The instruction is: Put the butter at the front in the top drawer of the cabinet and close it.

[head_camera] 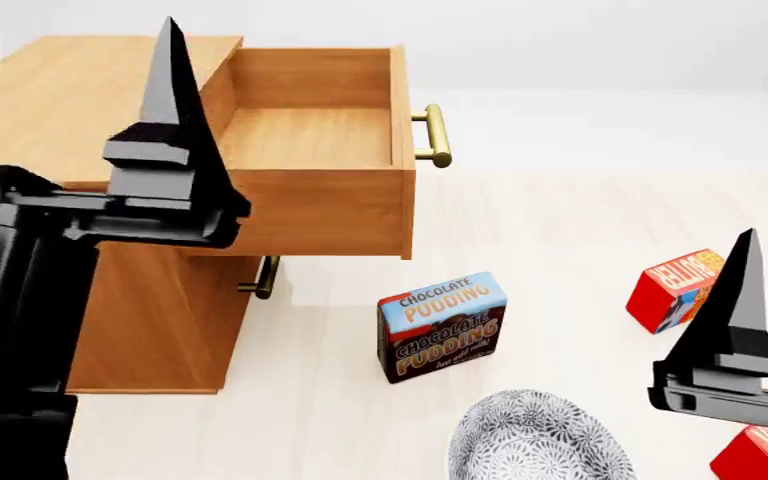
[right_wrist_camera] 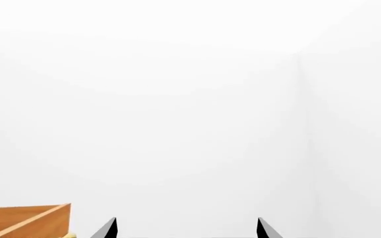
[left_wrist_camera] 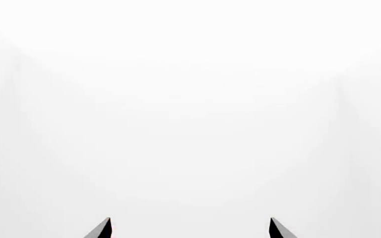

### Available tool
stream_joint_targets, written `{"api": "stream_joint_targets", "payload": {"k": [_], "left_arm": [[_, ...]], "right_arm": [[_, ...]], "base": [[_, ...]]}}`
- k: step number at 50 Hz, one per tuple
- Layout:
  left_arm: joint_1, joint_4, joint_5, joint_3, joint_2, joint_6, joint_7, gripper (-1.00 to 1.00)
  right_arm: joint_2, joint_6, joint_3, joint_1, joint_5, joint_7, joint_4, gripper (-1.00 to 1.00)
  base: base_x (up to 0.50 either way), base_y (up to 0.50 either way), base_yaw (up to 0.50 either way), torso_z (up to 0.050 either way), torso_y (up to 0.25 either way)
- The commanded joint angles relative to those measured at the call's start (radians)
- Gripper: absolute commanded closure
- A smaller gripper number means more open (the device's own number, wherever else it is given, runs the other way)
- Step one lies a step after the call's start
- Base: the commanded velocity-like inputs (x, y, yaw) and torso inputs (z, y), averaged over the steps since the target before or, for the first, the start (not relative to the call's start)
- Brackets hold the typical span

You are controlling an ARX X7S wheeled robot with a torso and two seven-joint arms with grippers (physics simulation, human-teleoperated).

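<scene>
1. Cabinet (head_camera: 91, 110) at far left on the counter (head_camera: 571, 230); top drawer (head_camera: 311, 135) pulled out to the right, nothing in it.
2. L pincer (head_camera: 71, 95) raised near the cabinet, tips apart.
3. R pincer (head_camera: 744, 330) near right, tips apart in wrist view.
4. Patterned bowl (head_camera: 531, 440) at near edge.
5. Pudding box (head_camera: 440, 325) mid-counter, near side of drawer.
6. Two red boxes (head_camera: 671, 288) on right; can't tell which is the butter.

Left pincer (head_camera: 71, 75) hides parts of the cabinet (head_camera: 104, 90) top. A red box (head_camera: 754, 455), perhaps butter, is cut by the edge behind the right pincer (head_camera: 744, 300).
</scene>
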Motion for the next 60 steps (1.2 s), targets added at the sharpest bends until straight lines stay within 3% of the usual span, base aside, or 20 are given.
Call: {"api": "stream_joint_targets", "payload": {"k": [1,15,39,52,60], "left_arm": [[0.211,0.060,0.347,0.057,-0.078,0.136,-0.076,-1.00],[0.413,-0.087,0.549,0.127,-0.069,0.380,-0.037,-1.00],[0.544,-0.234,0.643,0.152,-0.048,0.568,-0.026,-1.00],[0.574,-0.294,0.648,0.148,-0.049,0.633,-0.017,-1.00],[0.582,-0.313,0.645,0.141,-0.060,0.654,-0.017,-1.00]], "right_arm": [[0.014,0.001,-0.046,0.040,0.001,0.013,0.018,-1.00],[0.015,0.010,-0.070,0.064,0.002,0.017,0.025,-1.00],[0.023,0.052,-0.106,0.119,0.018,0.036,0.017,-1.00],[0.156,0.098,-0.179,0.267,0.138,0.150,-0.021,-1.00],[0.253,0.111,-0.228,0.464,0.374,0.196,-0.019,-1.00]], "base": [[0.00,0.00,0.00,0.000,0.000],[0.00,0.00,0.00,0.000,0.000],[0.00,0.00,0.00,0.000,0.000],[0.00,0.00,0.00,0.000,0.000],[0.00,0.00,0.00,0.000,0.000]]}}
